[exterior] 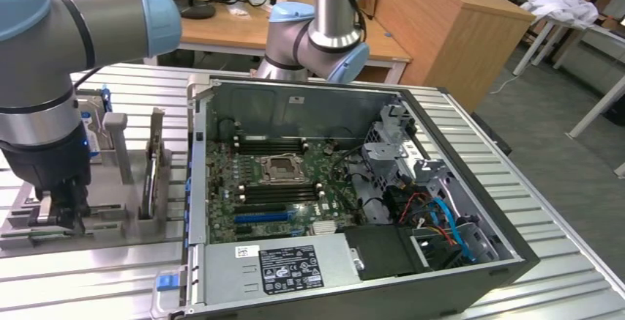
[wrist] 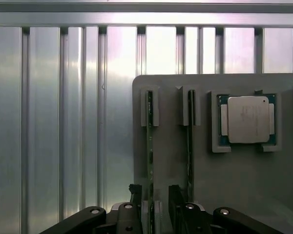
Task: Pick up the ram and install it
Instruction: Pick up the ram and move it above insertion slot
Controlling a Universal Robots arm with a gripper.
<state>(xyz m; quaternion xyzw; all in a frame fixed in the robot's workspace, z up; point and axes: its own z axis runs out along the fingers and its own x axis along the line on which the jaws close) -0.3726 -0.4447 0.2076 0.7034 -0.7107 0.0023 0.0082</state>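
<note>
Between the parted fingers [wrist: 136, 191] of the gripper [wrist: 154, 194], the ram [wrist: 149, 136] is seen standing edge-on in its grey holder [wrist: 244, 185], its long axis running straight away from them; nothing is gripped.

Two ram sticks, the first ram [wrist: 149, 141] and the second ram [wrist: 190, 146]; one square silver processor chip [wrist: 248, 119]; one grey holder [wrist: 234, 180]; one open computer case [exterior: 293, 104].
</note>
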